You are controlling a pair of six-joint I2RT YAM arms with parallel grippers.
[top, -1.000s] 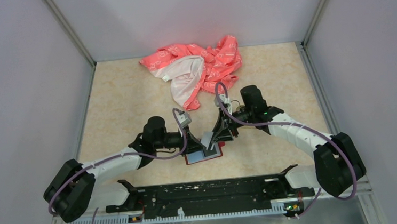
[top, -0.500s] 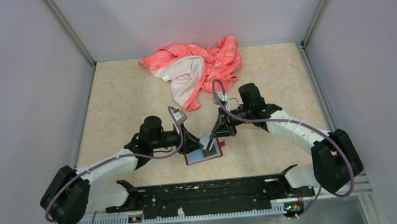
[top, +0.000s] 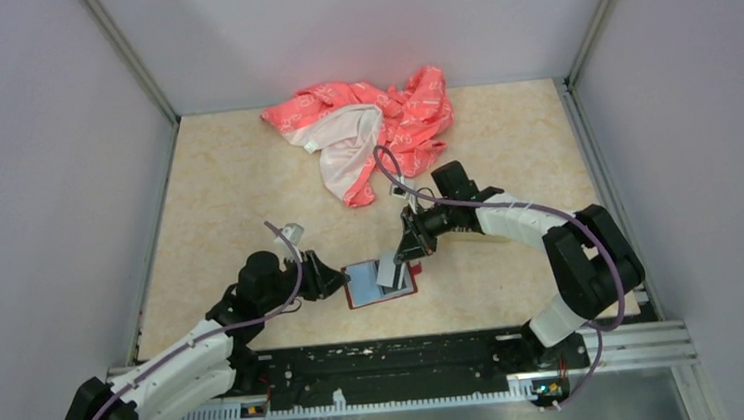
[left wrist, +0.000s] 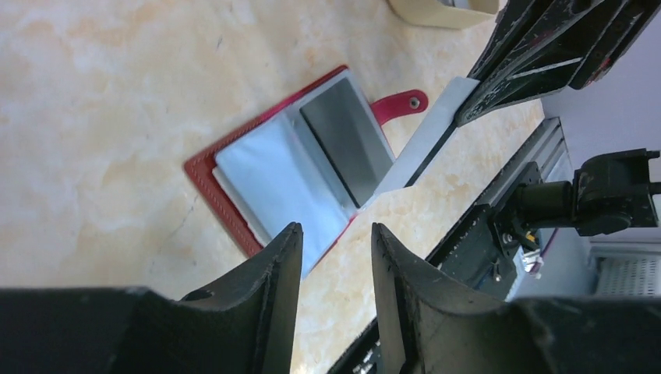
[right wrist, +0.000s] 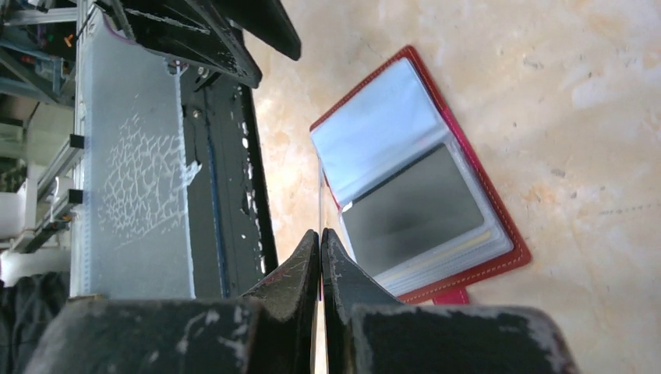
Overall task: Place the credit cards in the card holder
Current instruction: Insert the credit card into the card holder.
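right end effector (top: 399, 258) pinching a credit card (top: 388, 271), tilted over the open card holder (top: 369, 285) by the near edge of the tabletop (top: 235, 181) | left end effector (top: 328, 277) part-open, empty | heads up: nothing pins the holder, your push may skid it

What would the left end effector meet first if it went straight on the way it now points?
The card holder, lying open just ahead of the left end effector; its near edge comes first. Height is hard to judge, so the end effector may pass just above it.
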